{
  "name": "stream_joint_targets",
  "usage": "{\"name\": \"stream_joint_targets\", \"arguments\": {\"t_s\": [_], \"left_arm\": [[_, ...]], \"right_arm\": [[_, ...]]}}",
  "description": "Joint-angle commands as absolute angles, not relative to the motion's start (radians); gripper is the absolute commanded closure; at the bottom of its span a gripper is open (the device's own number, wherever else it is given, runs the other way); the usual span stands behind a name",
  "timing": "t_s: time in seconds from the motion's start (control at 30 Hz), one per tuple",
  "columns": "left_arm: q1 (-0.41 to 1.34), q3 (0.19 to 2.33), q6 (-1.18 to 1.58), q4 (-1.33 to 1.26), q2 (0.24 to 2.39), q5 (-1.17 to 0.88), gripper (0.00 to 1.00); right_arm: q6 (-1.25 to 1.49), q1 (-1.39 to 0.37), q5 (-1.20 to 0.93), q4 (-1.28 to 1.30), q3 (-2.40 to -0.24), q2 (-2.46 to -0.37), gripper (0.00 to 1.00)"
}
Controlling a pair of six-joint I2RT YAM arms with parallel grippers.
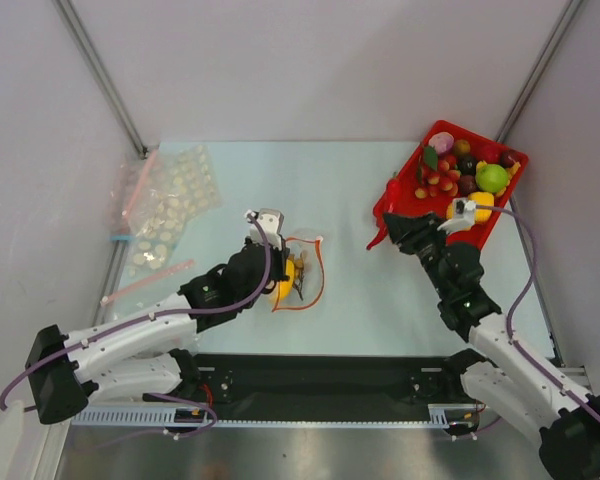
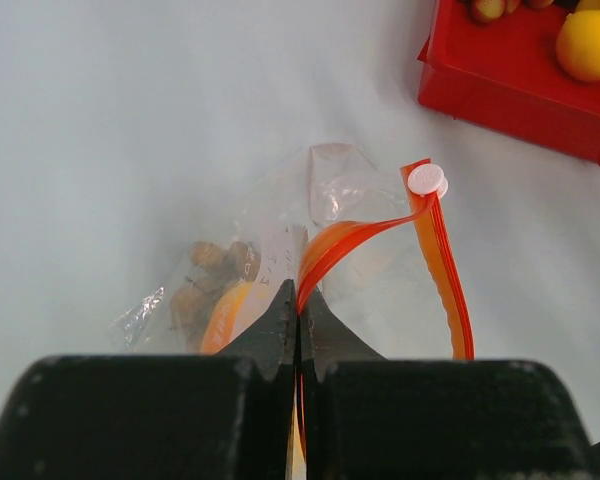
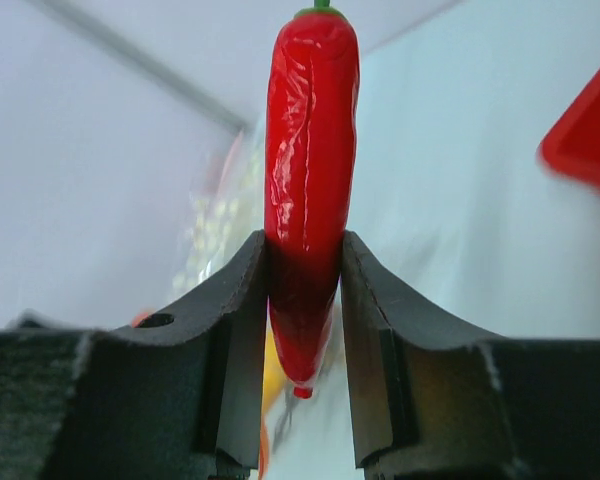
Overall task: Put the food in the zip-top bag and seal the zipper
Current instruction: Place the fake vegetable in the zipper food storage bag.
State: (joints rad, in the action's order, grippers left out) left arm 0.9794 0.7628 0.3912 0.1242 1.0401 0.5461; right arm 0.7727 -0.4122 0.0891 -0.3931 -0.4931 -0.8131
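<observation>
Pinching the zipper [image 2: 440, 260] of the bag [image 2: 330, 185], my left fingers [image 2: 265, 340] are shut tight on the thin orange strip. The bag lies on the worktop [image 1: 380, 290] with a brown nut [image 2: 215, 262] and an orange piece [image 2: 225, 315] inside. My right fingers [image 3: 230, 330] are clamped on the chili [image 3: 310, 150], low down near its tip. They hold it in the air to the right of the bag.

I think the chili could go wrong. It is long, though the bag's mouth is wide open. If it bumps the strip, it may tug the zipper out of my pinch or push the bag away. It looks shiny too, so it could slip and fall beside the bag.
</observation>
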Motion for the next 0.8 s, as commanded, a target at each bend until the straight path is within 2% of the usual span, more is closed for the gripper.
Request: {"name": "stream_joint_targets", "arguments": {"t_s": [0.0, 0.07, 0.2, 0.43, 0.77], "left_arm": [[0.977, 0.807, 0.374, 0.117, 1.035, 0.563, 1.00], [0.977, 0.813, 0.365, 0.120, 1.046, 0.558, 1.00], [0.977, 0.853, 0.368, 0.166, 1.088, 0.572, 1.00], [0.974, 0.867, 0.379, 0.181, 1.100, 0.575, 1.00], [0.948, 0.859, 0.419, 0.192, 1.046, 0.505, 1.00]], "right_arm": [[0.668, -0.553, 0.094, -0.475, -0.472, -0.740, 0.91], [0.574, -0.638, 0.112, -0.459, -0.508, -0.730, 0.91], [0.352, -0.903, 0.288, -0.458, -0.554, -0.750, 0.92], [0.129, -1.133, 0.448, -0.567, -0.540, -0.791, 0.93], [-0.066, -1.357, 0.606, -0.809, -0.514, -0.902, 0.94]]}}
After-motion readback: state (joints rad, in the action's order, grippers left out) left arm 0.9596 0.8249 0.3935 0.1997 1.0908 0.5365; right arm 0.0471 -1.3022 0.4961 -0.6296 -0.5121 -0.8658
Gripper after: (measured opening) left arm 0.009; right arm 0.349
